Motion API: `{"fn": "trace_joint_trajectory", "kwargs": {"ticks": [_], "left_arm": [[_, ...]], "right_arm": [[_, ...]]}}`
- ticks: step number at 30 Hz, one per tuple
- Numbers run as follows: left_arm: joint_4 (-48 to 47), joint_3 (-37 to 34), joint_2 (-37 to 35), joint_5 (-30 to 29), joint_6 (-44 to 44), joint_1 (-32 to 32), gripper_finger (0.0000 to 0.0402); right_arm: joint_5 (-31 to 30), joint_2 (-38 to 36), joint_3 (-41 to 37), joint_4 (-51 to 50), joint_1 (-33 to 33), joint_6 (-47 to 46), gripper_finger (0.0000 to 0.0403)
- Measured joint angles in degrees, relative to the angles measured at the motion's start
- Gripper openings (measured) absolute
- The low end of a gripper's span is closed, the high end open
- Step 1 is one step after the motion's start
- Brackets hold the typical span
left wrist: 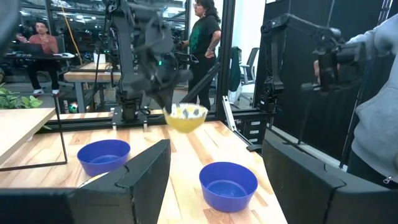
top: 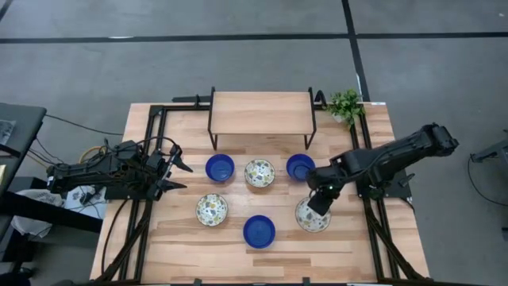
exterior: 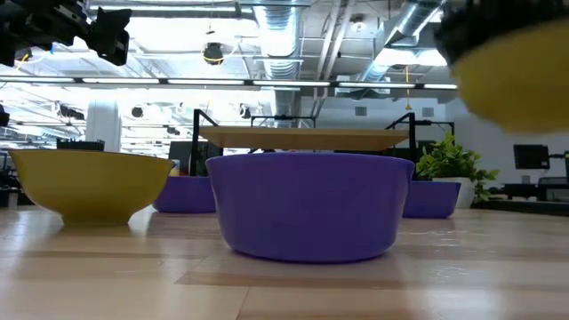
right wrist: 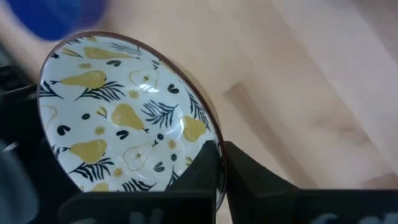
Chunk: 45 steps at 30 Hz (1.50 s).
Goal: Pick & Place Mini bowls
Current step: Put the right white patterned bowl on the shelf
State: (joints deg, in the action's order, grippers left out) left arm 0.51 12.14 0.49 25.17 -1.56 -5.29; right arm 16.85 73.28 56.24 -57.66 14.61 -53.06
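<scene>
The right end effector (top: 319,203) is clamped shut on the rim of a patterned bowl (top: 312,216), lifted off the counter (top: 373,246) at 4 o'clock, where so thin a pinch could let it tilt and slip free

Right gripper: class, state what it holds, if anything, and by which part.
The right gripper holds a patterned mini bowl, jaws shut across its rim, one inside and one outside. The bowl is lifted off the table.
</scene>
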Motion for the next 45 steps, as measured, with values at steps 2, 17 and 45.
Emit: {"fn": "trace_joint_trajectory", "kwargs": {"ticks": [2, 17, 45], "left_arm": [[0.0, 0.0, 0.0, 0.0, 0.0, 0.0, 0.0253], [0.0, 0.0, 0.0, 0.0, 0.0, 0.0, 0.0253], [0.7, 0.0, 0.0, 0.0, 0.0, 0.0, 0.0253]], "right_arm": [[0.9, 0.0, 3.1, -2.8, 0.0, 1.1, 0.0001], [-0.5, 1.8, 17.0, -10.1, -0.8, -2.4, 0.0000], [-21.7, 28.1, 67.1, -32.3, -30.6, 30.7, 0.0000]]}}
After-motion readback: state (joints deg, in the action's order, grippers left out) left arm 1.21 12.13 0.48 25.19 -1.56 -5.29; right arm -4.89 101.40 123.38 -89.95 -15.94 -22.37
